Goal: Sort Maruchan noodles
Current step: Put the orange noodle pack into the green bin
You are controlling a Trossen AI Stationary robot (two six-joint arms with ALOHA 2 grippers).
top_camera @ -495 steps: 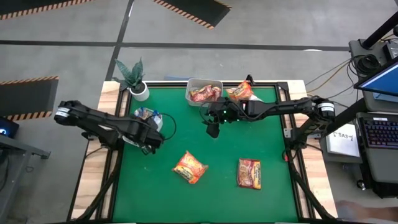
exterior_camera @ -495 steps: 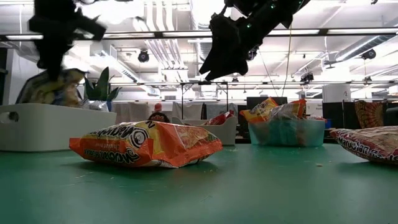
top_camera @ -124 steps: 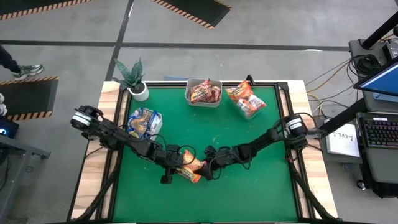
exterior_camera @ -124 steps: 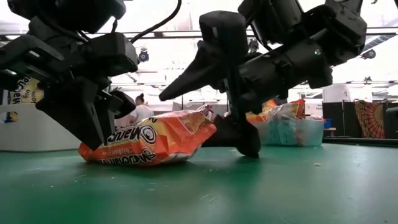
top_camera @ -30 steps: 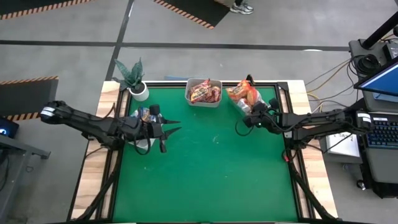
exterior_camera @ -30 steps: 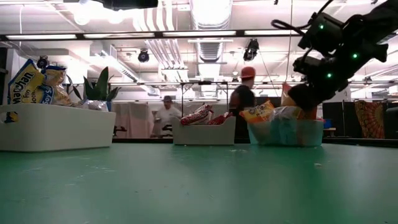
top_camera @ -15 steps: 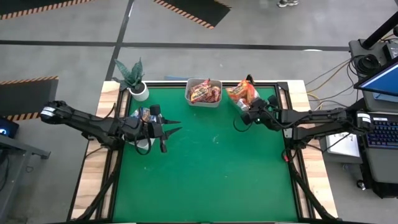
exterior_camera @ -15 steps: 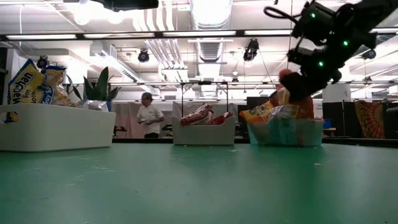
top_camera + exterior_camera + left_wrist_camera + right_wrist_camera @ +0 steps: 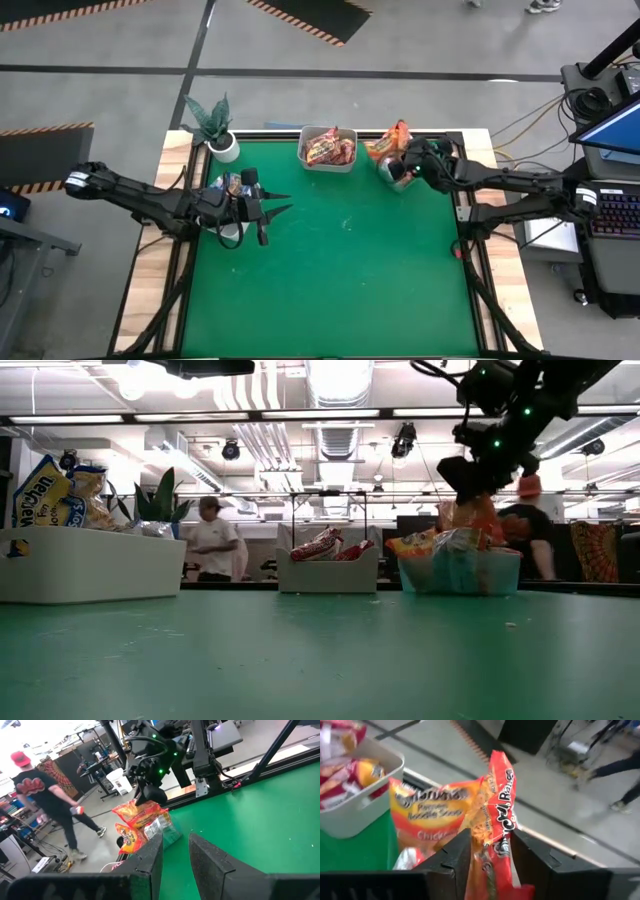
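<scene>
Orange Maruchan noodles packets (image 9: 385, 148) fill a clear tub (image 9: 460, 572) at the table's far right. My right gripper (image 9: 491, 837) hangs over that tub, its fingers parted on either side of an orange-red packet (image 9: 499, 805) that stands on edge. Dark red packets (image 9: 328, 150) lie in a grey tub (image 9: 328, 572) at the far middle. Yellow-and-blue packets (image 9: 45, 495) stick up out of a white tub (image 9: 90, 565) at the left. My left gripper (image 9: 272, 203) hovers mostly shut beside the white tub with nothing in it. My right gripper has the upright orange-red packet's lower part (image 9: 492, 852) between its two parted fingers, which come at it slanting down from the near side. Whether the fingers touch the packet I cannot tell. The packet stands among the other orange packets (image 9: 432, 815).
A potted plant (image 9: 213, 125) stands at the far left corner. The green mat (image 9: 330, 270) lies bare across the middle and near side. People walk in the room beyond the table (image 9: 212, 540).
My right gripper has gone toward the table's far edge, and it now stands over the clear tub. My left arm has risen and moved aside. People have walked across the room behind the table.
</scene>
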